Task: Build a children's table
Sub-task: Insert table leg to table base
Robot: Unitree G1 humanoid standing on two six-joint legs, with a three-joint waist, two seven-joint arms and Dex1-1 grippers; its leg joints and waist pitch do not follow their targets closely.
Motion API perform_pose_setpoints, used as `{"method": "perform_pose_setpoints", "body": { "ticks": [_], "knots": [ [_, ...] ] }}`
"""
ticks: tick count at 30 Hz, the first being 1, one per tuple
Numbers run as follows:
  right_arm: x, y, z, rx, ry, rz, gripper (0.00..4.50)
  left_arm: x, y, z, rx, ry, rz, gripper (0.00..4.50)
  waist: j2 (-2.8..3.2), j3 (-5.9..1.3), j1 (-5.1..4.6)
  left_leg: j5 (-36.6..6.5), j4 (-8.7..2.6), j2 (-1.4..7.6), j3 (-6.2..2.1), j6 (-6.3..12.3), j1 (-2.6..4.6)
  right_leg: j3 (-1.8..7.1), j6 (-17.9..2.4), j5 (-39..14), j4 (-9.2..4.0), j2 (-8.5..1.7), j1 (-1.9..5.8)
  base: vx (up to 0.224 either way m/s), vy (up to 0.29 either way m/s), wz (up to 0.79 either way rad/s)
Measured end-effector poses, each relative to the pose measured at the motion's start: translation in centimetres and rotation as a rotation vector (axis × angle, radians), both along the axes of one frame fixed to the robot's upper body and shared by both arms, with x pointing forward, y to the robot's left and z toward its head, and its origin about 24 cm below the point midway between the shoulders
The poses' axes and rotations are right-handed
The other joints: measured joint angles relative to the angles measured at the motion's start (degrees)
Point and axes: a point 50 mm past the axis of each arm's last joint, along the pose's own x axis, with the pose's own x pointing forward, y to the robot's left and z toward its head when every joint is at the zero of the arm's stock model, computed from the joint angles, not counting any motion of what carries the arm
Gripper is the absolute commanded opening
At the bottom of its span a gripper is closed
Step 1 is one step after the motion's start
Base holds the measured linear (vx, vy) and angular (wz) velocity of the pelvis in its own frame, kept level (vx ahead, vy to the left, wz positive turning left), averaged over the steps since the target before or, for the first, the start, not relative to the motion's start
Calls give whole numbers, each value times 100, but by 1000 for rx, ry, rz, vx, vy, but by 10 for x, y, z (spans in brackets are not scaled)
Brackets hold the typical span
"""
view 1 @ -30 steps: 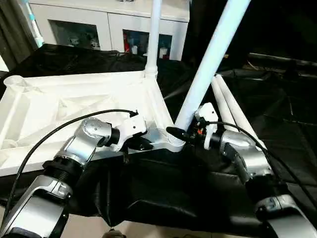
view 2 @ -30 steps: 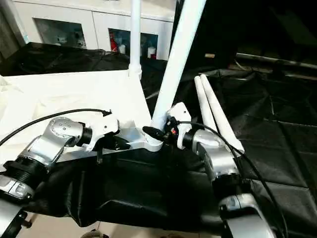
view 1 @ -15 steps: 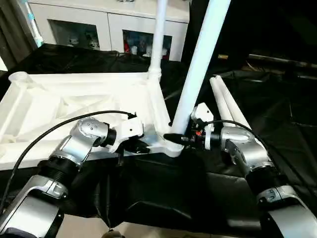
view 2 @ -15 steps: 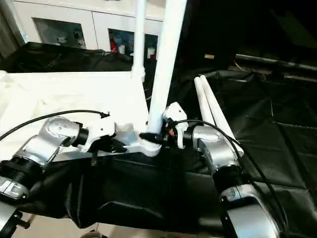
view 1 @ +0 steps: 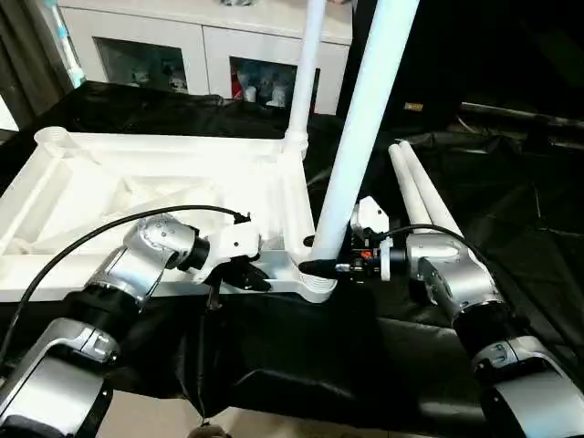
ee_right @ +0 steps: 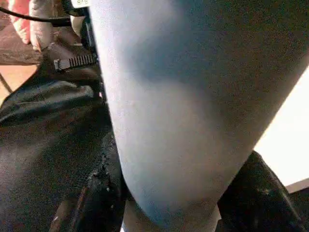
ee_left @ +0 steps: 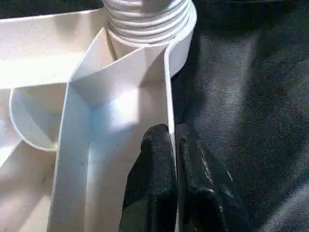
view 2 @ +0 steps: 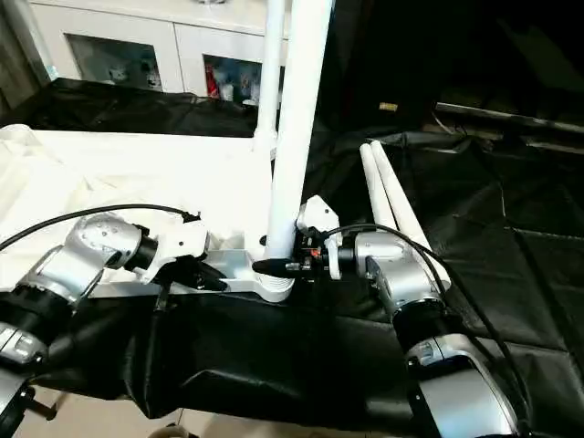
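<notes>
The white tabletop (view 1: 137,187) lies ribbed side up on black cloth. One white leg (view 1: 307,73) stands in its far right corner socket. A second leg (view 1: 365,119) stands almost upright with its base at the near right corner socket (view 1: 315,285). My right gripper (view 1: 319,266) is shut on this leg just above the socket, and its black fingers (ee_right: 96,203) hug both sides of the tube. My left gripper (view 1: 254,276) is shut on the tabletop's near rim, and its fingers (ee_left: 154,169) pinch the thin rim wall close to the threaded socket (ee_left: 145,21).
Two loose white legs (view 1: 418,192) lie side by side on the black cloth to the right of the tabletop. A white glass-door cabinet (view 1: 182,50) stands behind. The far left corner socket (view 1: 55,139) is open. The cloth hangs over the front edge.
The leg in my right gripper has swung from leaning right to nearly upright over the near right socket. My left gripper has stayed on the rim. The camera has shifted slightly.
</notes>
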Motion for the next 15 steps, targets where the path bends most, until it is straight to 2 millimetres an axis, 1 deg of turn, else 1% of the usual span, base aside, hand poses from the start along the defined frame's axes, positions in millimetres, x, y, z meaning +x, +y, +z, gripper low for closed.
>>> {"method": "perform_pose_setpoints", "body": {
  "ticks": [2,3,4,6,7,8,9,11,13,15],
  "knots": [
    [2,1,-3,5,5,-47,198,2,-1,-2,4,-1,29,0,10,6,-5,0,0,-1,-1,0,37,-1,21,-13,-4,0,28,0,0,0],
    [5,2,-5,10,8,-105,198,5,-2,-3,9,-6,63,0,18,17,-19,0,1,-2,-4,0,72,-2,29,-17,-5,0,52,0,0,0],
    [8,4,-7,18,10,-167,198,7,-3,-4,5,-4,102,0,28,26,-34,0,2,-2,-6,0,88,-8,34,-21,-9,-3,61,-54,3,-7],
    [16,8,-8,26,-2,-314,198,15,-8,-4,-2,-5,187,0,50,54,-91,-1,9,-2,-42,0,83,-54,37,-23,-55,-8,62,-65,15,-14],
    [19,8,-7,21,-11,-359,198,17,-9,-3,-2,-10,211,0,68,66,-117,-1,3,-3,-66,0,76,-81,37,-23,-97,-8,66,-61,33,-18],
    [23,9,-7,19,-17,-428,198,20,-13,-4,-13,-2,256,0,90,77,-157,-1,-4,-6,-106,0,59,-147,37,-22,-163,-20,76,0,0,0],
    [25,10,-8,21,-17,-481,198,22,-16,-4,-18,0,285,0,93,80,-171,-1,-11,-5,-124,0,48,-185,36,-22,-199,-28,80,0,0,0],
    [31,16,-7,19,-9,-590,198,27,-20,-5,-24,7,355,0,101,85,-216,-1,-8,-13,-128,1,46,-217,36,-22,-218,-54,73,0,0,0],
    [34,23,-8,13,-1,-663,198,31,-22,-5,-17,5,397,0,106,89,-256,-1,-7,-18,-127,2,50,-274,36,-22,-231,-99,75,0,0,0],
    [40,34,-7,7,17,-764,198,35,-25,-5,-7,-11,447,0,137,108,-308,-2,-11,-8,-153,2,64,-373,36,-22,-302,-126,112,0,0,0]
  ]
}}
